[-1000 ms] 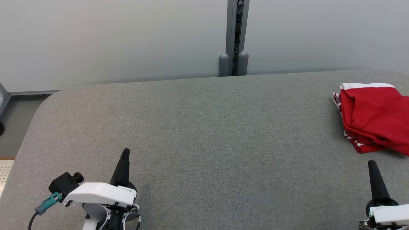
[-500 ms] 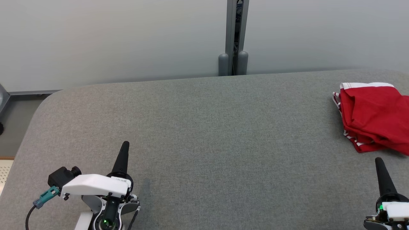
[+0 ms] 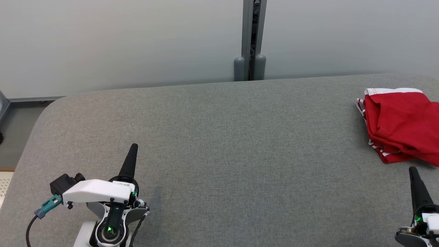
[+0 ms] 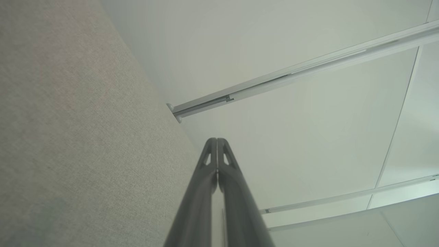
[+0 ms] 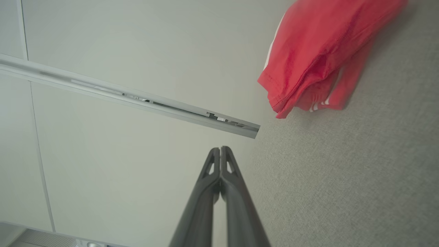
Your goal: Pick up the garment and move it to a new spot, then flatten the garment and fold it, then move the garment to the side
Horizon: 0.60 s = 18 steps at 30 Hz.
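Head view: I log a grey fabric-covered table with rounded corners, running up to a pale wall. A grey metal post stands against that wall behind the table's far edge, with two rounded caps at its foot.

The garment is red cloth with white trim and white stripes. It lies in a folded, bunched heap on the table's right side, toward the far edge, and the right border of the head view cuts it off. Neither gripper holds it.

The right gripper sits low at the right of the head view, fingers pointing away from me toward the garment's near edge. Its tip is near the cloth and apart from it. On the right wrist view I see the two dark fingers pressed against each other at the tips with nothing between them. The garment lies ahead and to the upper right there, clear of the tips.

The left gripper is at the lower left of the head view, over bare table and well apart from the garment. On the left wrist view its fingers meet at the tips: jaws together, empty. A black cable with a teal connector hangs off the white wrist housing. A green light glows on each wrist.

Neither gripper touches the table surface.
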Motion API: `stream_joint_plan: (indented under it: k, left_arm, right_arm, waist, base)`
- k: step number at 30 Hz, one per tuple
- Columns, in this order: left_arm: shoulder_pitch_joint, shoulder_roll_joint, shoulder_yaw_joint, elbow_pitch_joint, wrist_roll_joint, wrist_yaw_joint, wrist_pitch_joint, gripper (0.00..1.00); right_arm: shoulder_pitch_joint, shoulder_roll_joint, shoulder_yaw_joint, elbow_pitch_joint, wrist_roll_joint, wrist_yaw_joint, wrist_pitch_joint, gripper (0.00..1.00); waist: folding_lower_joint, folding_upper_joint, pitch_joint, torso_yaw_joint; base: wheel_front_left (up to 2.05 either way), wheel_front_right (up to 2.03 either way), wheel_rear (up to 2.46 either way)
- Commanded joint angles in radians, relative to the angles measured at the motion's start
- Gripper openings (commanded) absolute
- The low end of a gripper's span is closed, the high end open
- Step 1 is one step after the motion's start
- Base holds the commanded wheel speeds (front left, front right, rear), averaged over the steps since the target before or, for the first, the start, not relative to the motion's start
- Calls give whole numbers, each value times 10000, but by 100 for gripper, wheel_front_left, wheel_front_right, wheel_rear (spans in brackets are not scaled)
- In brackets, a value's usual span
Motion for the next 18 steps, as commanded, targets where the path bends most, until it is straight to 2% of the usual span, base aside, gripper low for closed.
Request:
stream_joint_plan:
  k: [1,18]
  left_arm:
    - [-232,29,54,31,-232,-84,36,0]
    - [-732,32,135,457,-1597,-350,341,0]
  right_arm:
    - [-186,-67,-55,0,217,1,79,0]
    - [-341,-41,-435,110,1508,1,496,0]
  waist:
    - [0,0,1,-1]
    - [0,0,25,-20]
  base:
    - [0,0,0]
    - [0,0,0]
